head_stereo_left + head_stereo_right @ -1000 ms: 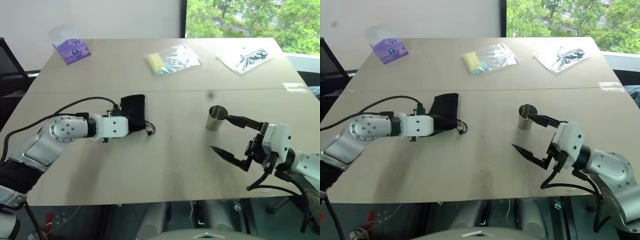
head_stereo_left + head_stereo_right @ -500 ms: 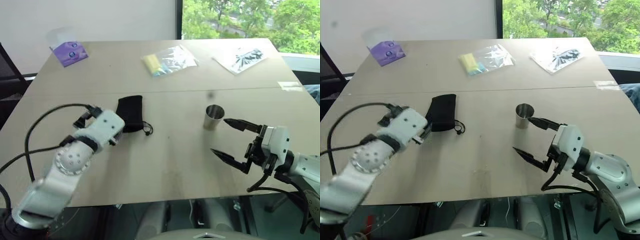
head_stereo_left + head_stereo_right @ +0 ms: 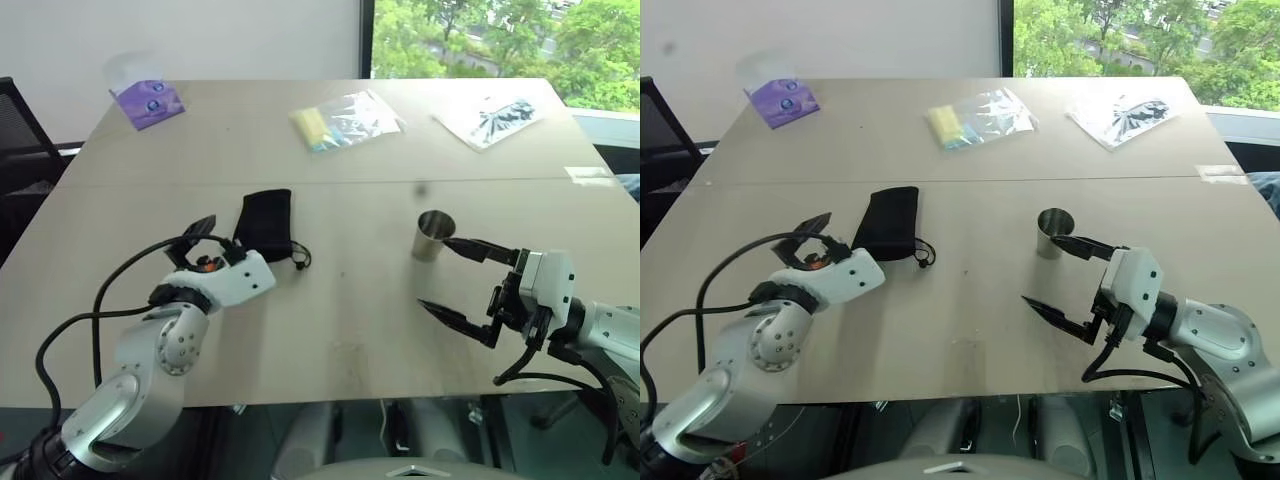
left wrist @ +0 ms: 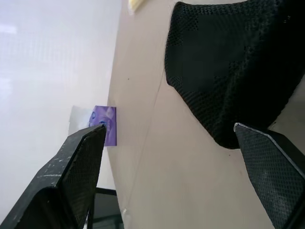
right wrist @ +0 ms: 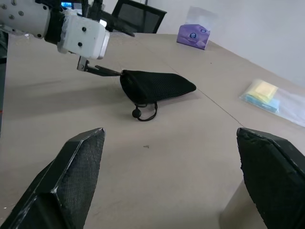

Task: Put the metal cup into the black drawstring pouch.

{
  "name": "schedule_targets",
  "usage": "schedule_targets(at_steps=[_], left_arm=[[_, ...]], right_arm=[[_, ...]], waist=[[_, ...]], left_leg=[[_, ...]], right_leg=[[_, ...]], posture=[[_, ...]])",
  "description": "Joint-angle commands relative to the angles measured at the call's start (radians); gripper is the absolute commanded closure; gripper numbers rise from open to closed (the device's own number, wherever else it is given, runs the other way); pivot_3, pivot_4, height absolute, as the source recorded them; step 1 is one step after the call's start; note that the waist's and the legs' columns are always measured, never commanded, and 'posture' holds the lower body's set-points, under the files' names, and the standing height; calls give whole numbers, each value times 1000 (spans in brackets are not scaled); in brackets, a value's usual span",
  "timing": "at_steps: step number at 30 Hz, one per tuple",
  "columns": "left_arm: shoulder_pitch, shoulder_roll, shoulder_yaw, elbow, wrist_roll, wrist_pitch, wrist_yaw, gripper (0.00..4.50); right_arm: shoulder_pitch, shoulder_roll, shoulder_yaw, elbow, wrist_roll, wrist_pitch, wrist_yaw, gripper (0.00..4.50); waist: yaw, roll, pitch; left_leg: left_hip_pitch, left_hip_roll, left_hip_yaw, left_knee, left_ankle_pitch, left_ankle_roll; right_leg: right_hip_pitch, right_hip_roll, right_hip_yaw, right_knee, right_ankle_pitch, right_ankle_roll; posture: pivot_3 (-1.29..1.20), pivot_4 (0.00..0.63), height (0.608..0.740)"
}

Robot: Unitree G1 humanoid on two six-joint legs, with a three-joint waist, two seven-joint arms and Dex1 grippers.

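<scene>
Pale bench [image 3: 350,330]; black drawstring pouch [image 3: 265,224] lies flat, released. Left pincer [image 3: 205,232] has backed off just beside it, jaws wide. Metal cup [image 3: 433,236] upright well right, right pincer [image 3: 458,278] wide, near it, nothing grasped yet

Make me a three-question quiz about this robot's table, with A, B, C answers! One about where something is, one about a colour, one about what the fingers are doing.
1. Where is the metal cup?
A. inside the pouch
B. standing on the table
C. held up in the air

2. What colour is the drawstring pouch?
A. black
B. red
C. white

3. How are the right gripper's fingers?
A. shut on the cup
B. shut on nothing
C. open

Answers: 1 B, the cup stands upright on the tabletop beside the right gripper. 2 A, it is dark black fabric. 3 C, the two fingers stand wide apart, holding nothing.
</scene>
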Motion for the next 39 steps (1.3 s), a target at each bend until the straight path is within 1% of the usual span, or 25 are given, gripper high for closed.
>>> schedule_targets(at_steps=[1, 13, 14, 15, 16, 17, 18, 20, 21, 22, 24, 26, 29, 32, 35, 37, 39], left_arm=[[-38, -23, -1, 32, 65, -67, -32, 50], [-158, -136, -3, 187, 165, -196, -129, 50], [-173, -148, -9, 204, 163, -211, -143, 432], [-182, -157, -11, 215, 163, -223, -155, 577], [-192, -164, -16, 232, 163, -239, -167, 885], [-203, -171, -21, 250, 166, -254, -175, 1401], [-212, -180, -23, 265, 168, -263, -185, 1822], [-233, -199, -21, 289, 173, -271, -199, 2916], [-246, -211, -17, 295, 171, -267, -210, 3215], [-261, -222, -7, 298, 162, -257, -226, 3713], [-282, -246, 16, 301, 129, -214, -277, 4434], [-312, -289, 53, 297, 67, -113, -358, 4434], [-405, -346, 107, 305, -41, 47, -478, 4434], [-495, -383, 126, 327, -113, 188, -541, 4434], [-567, -414, 140, 350, -172, 304, -559, 4434], [-609, -437, 148, 365, -208, 384, -556, 4434], [-638, -453, 151, 375, -235, 431, -541, 4434]], right_arm=[[-1, -8, -31, -42, 15, -3, -7, 0], [14, -6, -29, -56, 3, -1, -32, 0], [18, -5, -30, -57, 2, -4, -33, 0], [20, -5, -30, -58, 1, -5, -34, 0], [24, -4, -29, -57, -4, -9, -34, 0], [25, -4, -26, -57, -9, -13, -34, 0], [26, -3, -23, -56, -13, -15, -35, 0], [22, -1, -15, -56, -25, -18, -39, 0], [19, 1, -12, -57, -32, -17, -45, 0], [13, 4, -11, -59, -42, -14, -59, 0], [6, 14, -14, -61, -57, -9, -87, 0], [3, 23, -20, -62, -74, -17, -105, 0], [-45, -34, 15, -53, -139, 98, -141, 0], [-136, -79, 13, -54, -90, 211, -135, 0], [-296, -178, 43, -58, -103, 348, -116, 0], [-417, -217, 62, -28, -57, 479, -111, 0], [-507, -256, 112, 5, -73, 547, -96, 0]], waist=[[2, 0, 0], [1, 0, 0], [1, 0, 0], [1, 0, 0], [2, 0, 0], [2, 0, 0], [2, 0, 0], [1, 0, 0], [1, 0, 0], [1, 0, 0], [1, 0, 0], [1, 0, 0], [0, 0, 0], [-1, 0, 0], [-7, 0, 0], [-10, 0, 0], [-10, -1, 0]], left_leg=[[0, 0, 0, 0, 0, 0], [0, 0, 0, 0, 0, 0], [0, 0, 0, 0, 0, 0], [0, 0, 0, 0, 0, 0], [0, 0, 0, 0, 0, 0], [0, 0, 0, 0, 0, 0], [0, 0, 0, 0, 0, 0], [0, 0, 0, 1, 0, -1], [0, 0, 0, 1, 1, -1], [0, 0, 0, 1, 1, -1], [-1, 0, 0, 2, 1, -1], [-1, 0, 0, 2, 1, -1], [-2, 0, -1, 4, 1, -1], [-2, 0, -1, 6, 1, -1], [-2, -1, -1, 7, 1, -1], [-2, -1, -1, 7, 1, -1], [-3, -1, -2, 6, 1, -1]], right_leg=[[0, 0, 0, 0, 0, 0], [0, 0, 0, 0, 0, 0], [0, 0, 0, 0, 0, 0], [0, 0, 0, 0, 0, 0], [0, 0, -1, 0, 0, 0], [0, 0, -1, 0, 0, 0], [0, 0, -1, 0, 0, 0], [0, 0, 0, 0, 0, 0], [0, 0, -1, 0, 0, 0], [0, 0, -1, 0, 0, 0], [0, 0, -1, 1, 0, 0], [0, 0, -1, 1, 0, 0], [0, 1, -2, 1, 0, 0], [0, 1, -2, 2, 0, 0], [0, 1, -2, 2, 0, 0], [0, 1, -2, 2, 0, 0], [0, 1, -3, 2, 0, 0]], posture=[[0, 150, 740], [0, 150, 740], [0, 150, 740], [0, 150, 740], [0, 150, 740], [0, 150, 740], [0, 150, 740], [0, 150, 740], [0, 150, 740], [0, 150, 740], [0, 150, 740], [0, 150, 740], [0, 150, 740], [0, 150, 740], [0, 150, 740], [0, 150, 740], [0, 150, 740]])
